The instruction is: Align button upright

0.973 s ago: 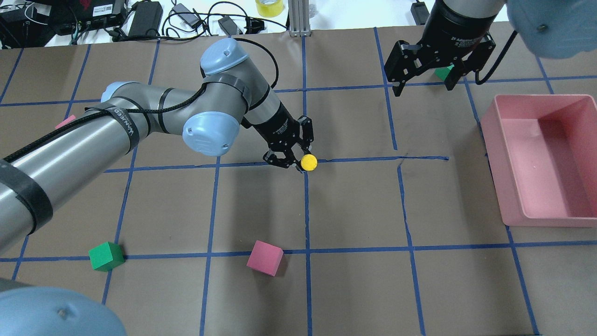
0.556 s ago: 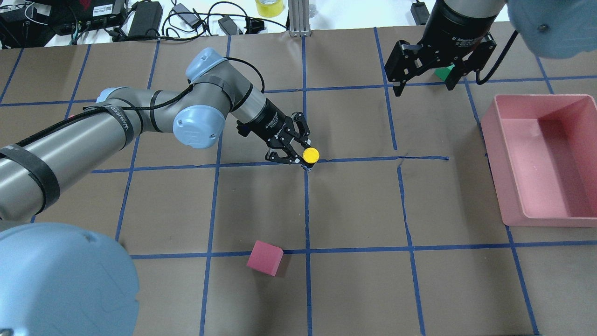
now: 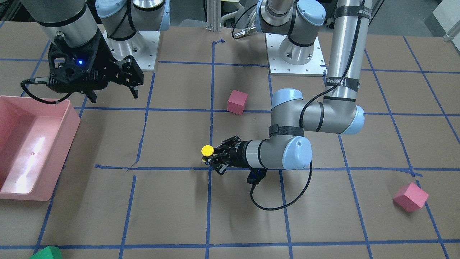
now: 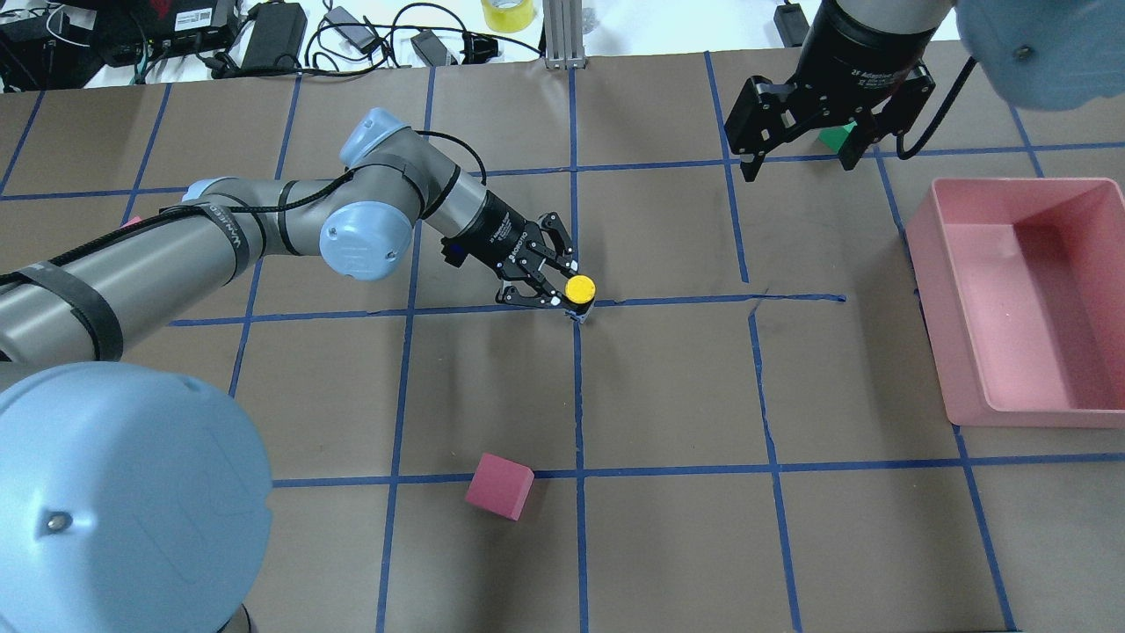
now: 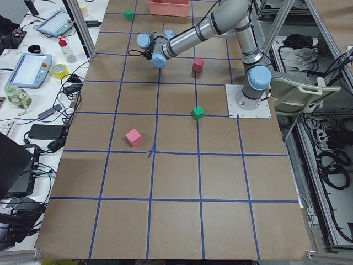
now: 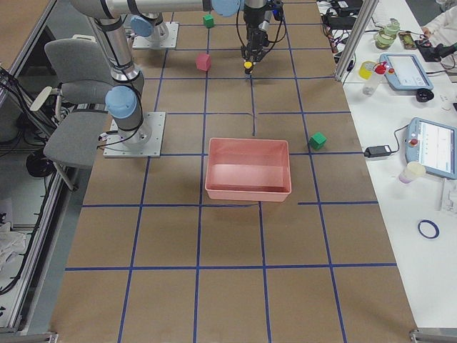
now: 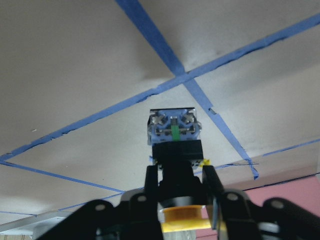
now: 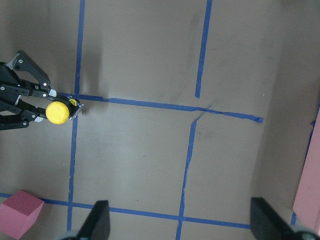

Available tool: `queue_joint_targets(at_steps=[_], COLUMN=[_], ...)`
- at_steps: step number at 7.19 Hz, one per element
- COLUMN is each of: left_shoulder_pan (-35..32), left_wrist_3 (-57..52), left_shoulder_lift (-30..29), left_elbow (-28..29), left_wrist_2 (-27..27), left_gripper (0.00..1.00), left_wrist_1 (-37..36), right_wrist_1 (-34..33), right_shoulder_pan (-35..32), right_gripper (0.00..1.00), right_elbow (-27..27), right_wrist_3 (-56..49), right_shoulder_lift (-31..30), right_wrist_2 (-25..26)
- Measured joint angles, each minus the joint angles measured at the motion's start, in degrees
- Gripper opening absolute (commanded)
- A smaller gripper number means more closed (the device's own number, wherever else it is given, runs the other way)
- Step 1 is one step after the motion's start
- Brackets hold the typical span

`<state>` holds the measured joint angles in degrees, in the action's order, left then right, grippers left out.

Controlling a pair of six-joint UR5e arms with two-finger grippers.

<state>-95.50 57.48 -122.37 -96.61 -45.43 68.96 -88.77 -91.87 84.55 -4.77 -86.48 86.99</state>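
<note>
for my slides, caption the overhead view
Left gripper holds the button, yellow cap up, at a tape crossing; right gripper open.

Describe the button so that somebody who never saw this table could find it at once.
Start at the middle of the brown table, where two blue tape lines cross. There the left gripper holds the button. It alone has a round yellow cap, and is smaller than the pink cube.

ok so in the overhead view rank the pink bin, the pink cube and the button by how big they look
1. pink bin: by far the largest.
2. pink cube: mid-sized.
3. button: smallest; mostly just its yellow cap shows. The cube lies nearer the camera, but the gap is clear.
</note>
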Motion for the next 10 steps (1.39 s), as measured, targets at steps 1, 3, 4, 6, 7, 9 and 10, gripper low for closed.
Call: queue_joint_targets(at_steps=[1, 3, 4, 6, 7, 9, 10], left_shoulder_pan=[0.0, 0.1, 0.2, 0.6, 0.8, 0.3, -0.1], left_wrist_3=[0.1, 0.2, 0.4, 0.1, -0.1, -1.6, -6.5], left_shoulder_lift=[-0.5, -0.8, -0.6, 0.7, 2.2, 8.5, 12.9], left_elbow=[0.1, 0.4, 0.8, 2.0, 3.1, 5.7, 6.5], left_wrist_2=[0.0, -0.1, -0.2, -1.2, -3.6, -10.8, -15.1], left_gripper=[0.82, 1.0, 1.0, 1.0, 1.0, 1.0, 1.0], left_wrist_1=[-0.2, -0.7, -0.8, -0.9, -0.7, 3.2, 7.8], right_wrist_1=[0.0, 0.0, 0.0, 0.0, 0.0, 0.0, 0.0], right_shoulder_pan=[0.0, 0.0, 0.0, 0.0, 0.0, 0.0, 0.0], right_gripper=[1.0, 1.0, 1.0, 1.0, 1.0, 1.0, 1.0], right_elbow=[0.0, 0.0, 0.0, 0.0, 0.0, 0.0, 0.0], right_wrist_3=[0.0, 0.0, 0.0, 0.0, 0.0, 0.0, 0.0], right_shoulder_lift=[0.0, 0.0, 0.0, 0.0, 0.0, 0.0, 0.0], right_wrist_2=[0.0, 0.0, -0.1, -0.1, -0.1, -0.1, -0.1])
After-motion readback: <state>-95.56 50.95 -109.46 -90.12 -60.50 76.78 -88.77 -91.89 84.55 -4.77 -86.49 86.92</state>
